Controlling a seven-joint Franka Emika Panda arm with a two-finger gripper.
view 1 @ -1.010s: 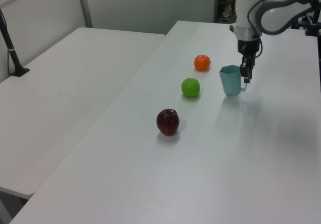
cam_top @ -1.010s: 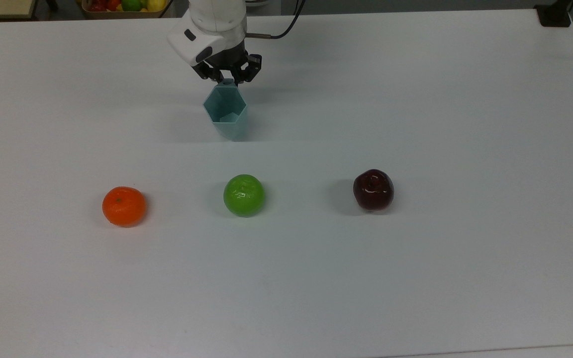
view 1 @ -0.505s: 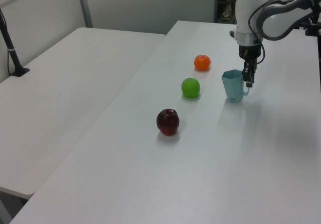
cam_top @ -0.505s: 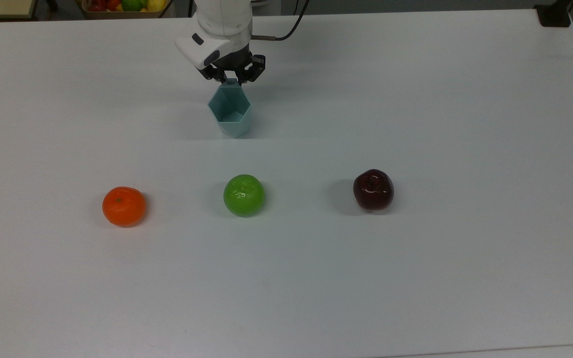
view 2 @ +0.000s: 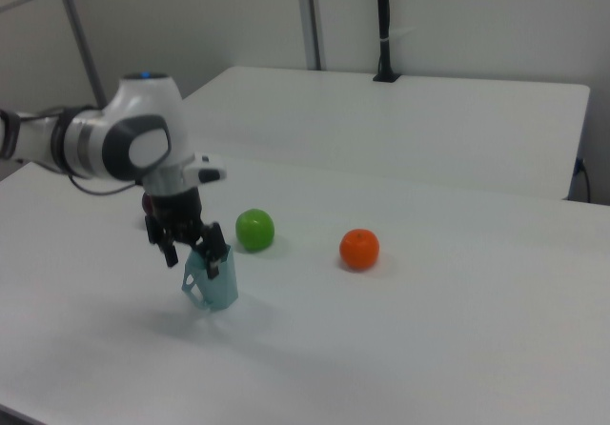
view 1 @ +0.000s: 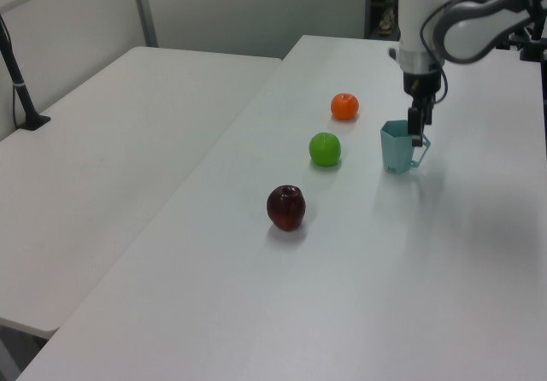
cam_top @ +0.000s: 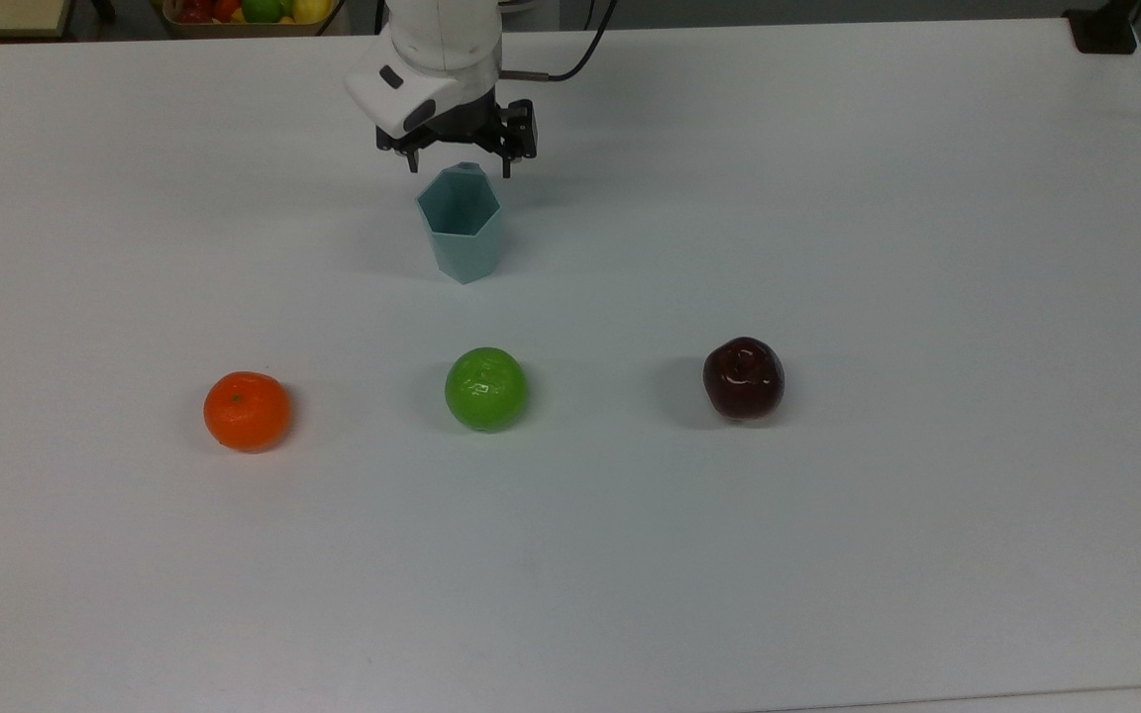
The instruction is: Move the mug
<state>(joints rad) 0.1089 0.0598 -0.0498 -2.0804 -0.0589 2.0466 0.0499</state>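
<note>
Mug (cam_top: 464,235) upright w/ open tool (cam_top: 459,158) straddling its handle side (gripping nothing); green apple (cam_top: 486,388) nearest.

A lab: a robot arm (view 1: 461,22) mounted at bare white tables (view 1: 102,142), with plain partition walls (view 2: 457,15) behind.

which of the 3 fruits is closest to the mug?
The green apple, the middle one of the row in the top view. It sits almost directly below the mug there, while the orange and the dark red apple lie off to either side.
</note>
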